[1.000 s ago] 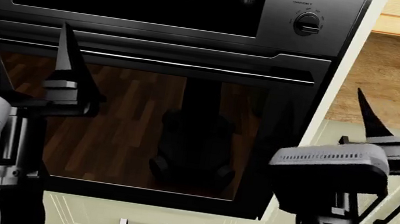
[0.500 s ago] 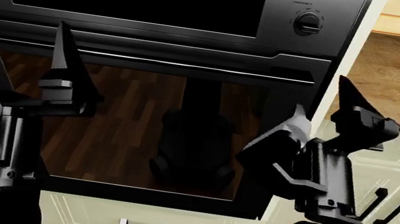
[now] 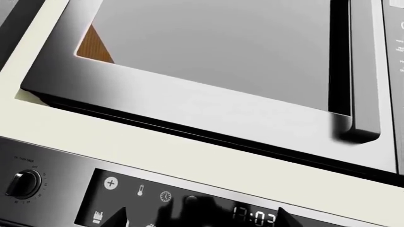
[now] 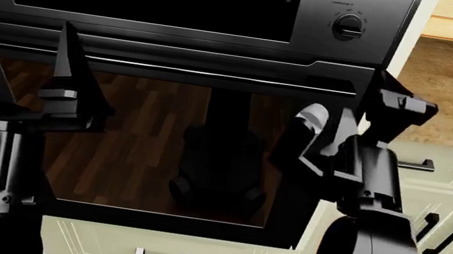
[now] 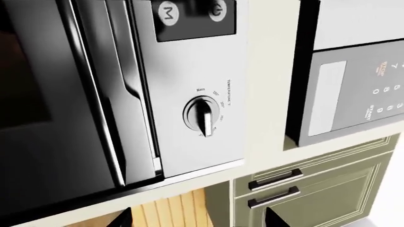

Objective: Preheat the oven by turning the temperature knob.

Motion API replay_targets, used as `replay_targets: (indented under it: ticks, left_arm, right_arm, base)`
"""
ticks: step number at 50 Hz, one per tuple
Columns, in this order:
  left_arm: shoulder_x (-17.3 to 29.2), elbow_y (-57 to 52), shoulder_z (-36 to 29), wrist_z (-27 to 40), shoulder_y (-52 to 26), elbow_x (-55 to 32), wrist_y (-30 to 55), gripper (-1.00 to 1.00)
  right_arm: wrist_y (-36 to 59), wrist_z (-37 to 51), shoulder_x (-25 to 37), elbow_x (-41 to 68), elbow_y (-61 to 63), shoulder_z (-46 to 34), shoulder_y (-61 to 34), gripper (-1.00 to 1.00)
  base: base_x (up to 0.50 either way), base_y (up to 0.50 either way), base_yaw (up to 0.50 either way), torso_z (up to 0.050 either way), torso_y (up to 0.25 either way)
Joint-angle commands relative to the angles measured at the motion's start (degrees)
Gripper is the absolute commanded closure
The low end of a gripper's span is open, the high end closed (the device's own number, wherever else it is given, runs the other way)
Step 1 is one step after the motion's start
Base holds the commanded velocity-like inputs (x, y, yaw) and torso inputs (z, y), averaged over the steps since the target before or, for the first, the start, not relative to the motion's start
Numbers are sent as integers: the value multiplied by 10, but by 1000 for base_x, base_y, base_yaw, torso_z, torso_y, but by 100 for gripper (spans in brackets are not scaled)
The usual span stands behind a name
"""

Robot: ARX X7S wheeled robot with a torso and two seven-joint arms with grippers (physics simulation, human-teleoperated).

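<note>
Raised, right tool (image 4: 397, 101) sits below temperature knob (image 4: 349, 26).

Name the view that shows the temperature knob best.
The right wrist view: the temperature knob sits near the picture's middle, large, with its ridge and lettering visible. The head view shows it small at the oven's upper right corner. The left wrist view shows only a different knob, at the panel's other end.
</note>
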State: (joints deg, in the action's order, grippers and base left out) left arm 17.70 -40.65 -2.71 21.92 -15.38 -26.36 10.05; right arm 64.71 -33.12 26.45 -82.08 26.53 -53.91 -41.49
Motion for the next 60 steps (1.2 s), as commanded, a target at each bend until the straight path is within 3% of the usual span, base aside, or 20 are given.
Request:
replay_targets:
  ticks: [1, 60]
  left_arm:
    - [3, -4, -3, 3, 2, -2, 0, -100]
    - [19, -13, 5, 18, -6, -30, 1, -100]
  right_arm:
    - [-13, -24, 3, 2, -33, 2, -31, -100]
    - [-102, -56, -25, 78, -170, 7, -160, -100]
  base:
    - [0, 0, 0, 0, 0]
    - [0, 0, 0, 0, 0]
